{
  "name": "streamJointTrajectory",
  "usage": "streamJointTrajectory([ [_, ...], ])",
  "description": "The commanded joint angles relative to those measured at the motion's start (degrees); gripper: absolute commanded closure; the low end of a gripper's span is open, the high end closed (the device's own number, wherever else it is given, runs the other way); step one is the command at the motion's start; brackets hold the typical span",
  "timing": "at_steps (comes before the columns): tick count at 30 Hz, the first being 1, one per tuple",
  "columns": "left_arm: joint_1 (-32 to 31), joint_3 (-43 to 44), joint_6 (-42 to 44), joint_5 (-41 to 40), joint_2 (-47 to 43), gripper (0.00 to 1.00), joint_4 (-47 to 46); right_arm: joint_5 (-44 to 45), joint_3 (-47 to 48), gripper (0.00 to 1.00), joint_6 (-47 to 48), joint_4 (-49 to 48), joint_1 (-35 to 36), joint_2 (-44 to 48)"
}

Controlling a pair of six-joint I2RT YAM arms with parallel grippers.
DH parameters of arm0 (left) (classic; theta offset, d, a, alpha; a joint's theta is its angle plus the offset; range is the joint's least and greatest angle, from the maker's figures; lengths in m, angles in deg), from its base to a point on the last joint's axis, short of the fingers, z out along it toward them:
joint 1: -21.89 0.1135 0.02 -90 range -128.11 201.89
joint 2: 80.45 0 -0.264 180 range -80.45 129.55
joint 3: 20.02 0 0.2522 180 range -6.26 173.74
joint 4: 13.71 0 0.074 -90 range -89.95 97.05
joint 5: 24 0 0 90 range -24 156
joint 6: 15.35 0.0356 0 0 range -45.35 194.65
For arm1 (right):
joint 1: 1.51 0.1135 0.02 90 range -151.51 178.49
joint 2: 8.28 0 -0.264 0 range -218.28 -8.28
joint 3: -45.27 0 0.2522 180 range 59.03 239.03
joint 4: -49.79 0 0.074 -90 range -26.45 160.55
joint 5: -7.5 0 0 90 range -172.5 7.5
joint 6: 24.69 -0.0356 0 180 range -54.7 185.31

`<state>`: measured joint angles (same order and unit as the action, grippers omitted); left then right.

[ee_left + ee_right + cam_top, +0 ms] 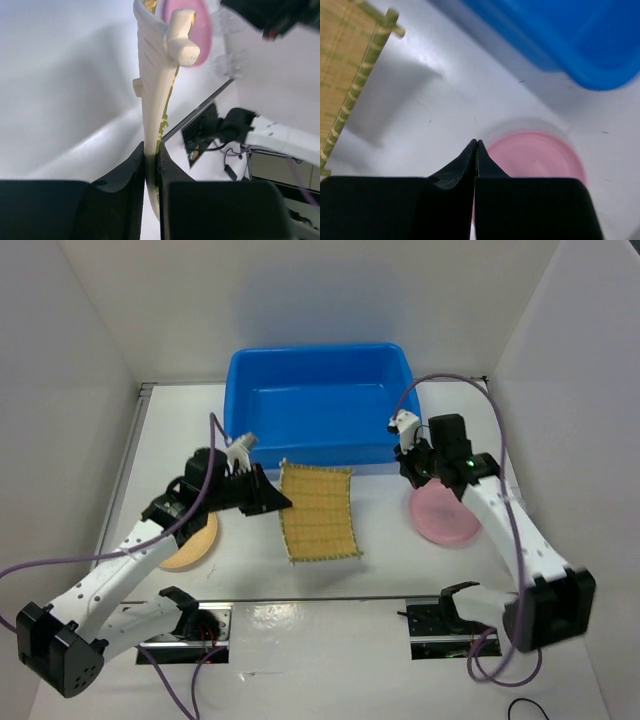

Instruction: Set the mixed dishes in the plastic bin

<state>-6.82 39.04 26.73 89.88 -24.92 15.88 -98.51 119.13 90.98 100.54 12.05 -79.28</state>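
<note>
Blue plastic bin (318, 352), bamboo mat (318, 512) just outside

Woven bamboo mat (318, 512), glossy plastic bin (320, 410)

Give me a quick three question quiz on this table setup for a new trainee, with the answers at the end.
1. Fill the blank: the right gripper is shut, in the air near the ____ plate.
2. What is the left gripper clamped on? A: a cup. B: the bamboo mat. C: a fork.
3. True or false: the blue bin already holds a dish.

Key:
1. Pink; it is the pink plate.
2. B; the fingers pinch the mat's edge.
3. False; nothing lies in the bin, and the tan-orange plate lies on the table.
</note>
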Motion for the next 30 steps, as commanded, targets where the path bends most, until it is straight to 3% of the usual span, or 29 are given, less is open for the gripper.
streamJointTrajectory([
  [1, 3.73, 12.24, 4.50, 6.76, 4.12, 1.00, 1.83, 9.65, -0.42, 1.00, -3.08, 2.55, 1.29, 10.07],
  [4, 6.11, 20.34, 3.98, 8.99, 8.35, 1.00, 1.22, 7.33, -1.48, 1.00, -2.99, 4.93, -3.07, 18.16],
  [8, 10.24, 30.88, 2.14, 14.68, 15.91, 1.00, -0.97, 13.01, -1.38, 1.00, -7.03, 3.27, -8.09, 20.63],
  [12, 14.37, 42.22, -3.91, 16.72, 23.73, 1.00, -4.84, 13.20, -3.41, 1.00, -7.74, 0.28, -14.17, 23.36],
  [18, 17.46, 63.11, -10.61, 20.07, 44.53, 1.00, -9.24, 13.20, -4.02, 1.00, -7.74, -0.43, -18.48, 25.30],
  [22, 17.46, 79.80, -6.05, 18.84, 58.53, 1.00, -1.61, 13.73, -4.02, 1.00, -7.74, -0.43, -19.10, 25.30],
  [25, 17.46, 85.38, -4.39, 19.36, 67.85, 1.00, 0.59, 14.25, -4.02, 1.00, -8.26, -0.43, -19.71, 25.30],
  [30, 15.88, 107.58, 0.72, 17.25, 84.29, 1.00, 11.50, 14.25, -4.02, 1.00, -8.27, -0.43, -20.24, 25.30],
])
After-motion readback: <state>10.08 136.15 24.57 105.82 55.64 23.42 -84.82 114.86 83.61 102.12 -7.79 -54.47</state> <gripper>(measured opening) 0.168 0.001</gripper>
